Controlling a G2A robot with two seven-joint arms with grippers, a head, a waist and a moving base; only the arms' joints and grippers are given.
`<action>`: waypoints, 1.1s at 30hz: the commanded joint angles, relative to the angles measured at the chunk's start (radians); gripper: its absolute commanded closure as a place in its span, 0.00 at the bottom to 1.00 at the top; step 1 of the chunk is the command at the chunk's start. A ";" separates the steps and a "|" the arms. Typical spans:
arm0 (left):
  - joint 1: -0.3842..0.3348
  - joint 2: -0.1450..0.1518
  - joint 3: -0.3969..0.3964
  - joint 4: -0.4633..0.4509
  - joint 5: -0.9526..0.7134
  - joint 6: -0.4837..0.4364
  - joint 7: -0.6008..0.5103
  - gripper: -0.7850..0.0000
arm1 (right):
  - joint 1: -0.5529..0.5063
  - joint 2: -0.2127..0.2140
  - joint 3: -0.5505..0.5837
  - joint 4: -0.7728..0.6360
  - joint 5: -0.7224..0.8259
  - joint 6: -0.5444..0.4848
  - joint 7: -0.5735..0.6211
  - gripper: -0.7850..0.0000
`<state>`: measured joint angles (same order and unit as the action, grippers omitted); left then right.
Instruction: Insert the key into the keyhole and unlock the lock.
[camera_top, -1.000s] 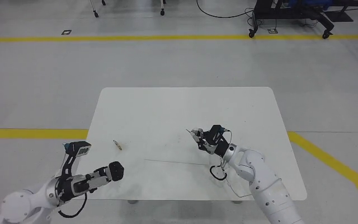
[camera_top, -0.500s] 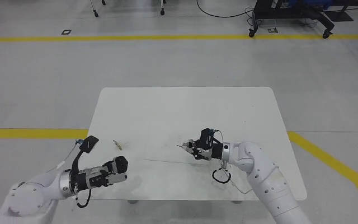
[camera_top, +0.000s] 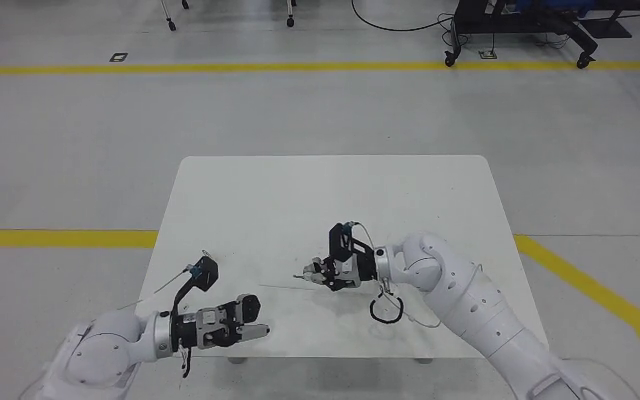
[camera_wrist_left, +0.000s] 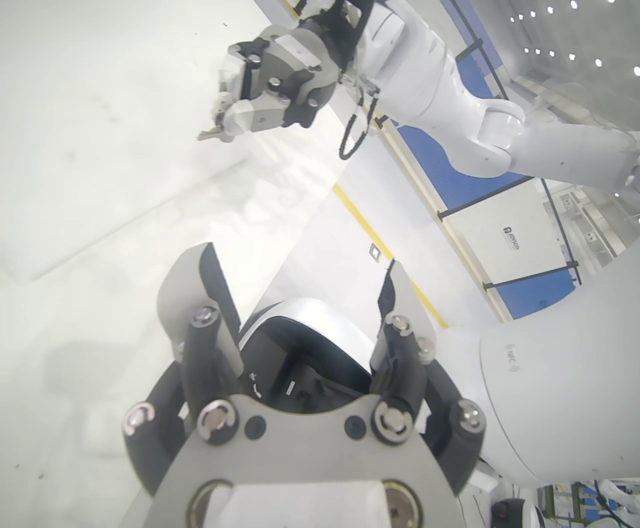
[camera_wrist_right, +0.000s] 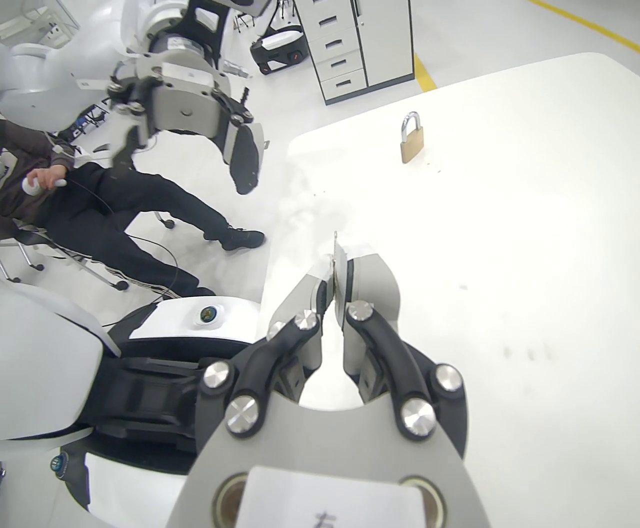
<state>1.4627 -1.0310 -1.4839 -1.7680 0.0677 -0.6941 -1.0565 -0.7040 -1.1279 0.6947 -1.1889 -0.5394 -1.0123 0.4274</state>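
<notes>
Ahead of the right gripper (camera_wrist_right: 341, 267), well beyond the tip of what it carries, we note the lock (camera_wrist_right: 412, 142) resting on the table (camera_wrist_right: 525, 240). It sits a little off the line the gripper points along, on the side away from the left gripper (camera_wrist_left: 305, 287). Right gripper: closed down narrow on the key (camera_wrist_right: 334, 250), pinching its head end, with the blade standing out past the fingertips. The key's long axis runs straight on from the gripper, tip leading, and the blade shows edge-on to the wrist. The lock's long axis runs roughly away from the right gripper. Its shackle (camera_wrist_right: 411, 120) is at the far end and its base end is turned toward the key. It seems to lie flat, though we cannot settle that. The keyhole is not visible; we judge it sits in that near base end. So the two axes are close to parallel but offset sideways and well apart. We judge the coming move calls for a sideways shift, then a straight advance. Left gripper: spread wide and holding nothing, over the table's edge, off to one side of the right gripper. We judge it somewhat nearer the lock, though not with confidence, and pointing away from it.
</notes>
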 joint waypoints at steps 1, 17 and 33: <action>-0.003 0.000 0.015 0.002 0.017 -0.002 0.022 0.38 | 0.015 0.019 -0.042 -0.022 0.051 0.000 0.000 1.00; -0.008 0.000 0.032 0.006 0.008 -0.008 0.031 0.42 | 0.036 0.037 -0.088 -0.045 0.104 0.000 0.011 1.00; -0.005 0.001 0.026 -0.013 0.074 0.001 0.074 0.00 | 0.033 0.037 -0.088 -0.048 0.106 0.000 0.007 1.00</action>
<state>1.4538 -1.0305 -1.4572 -1.7674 0.0874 -0.6967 -1.0146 -0.6684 -1.0911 0.6071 -1.2335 -0.4352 -1.0123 0.4383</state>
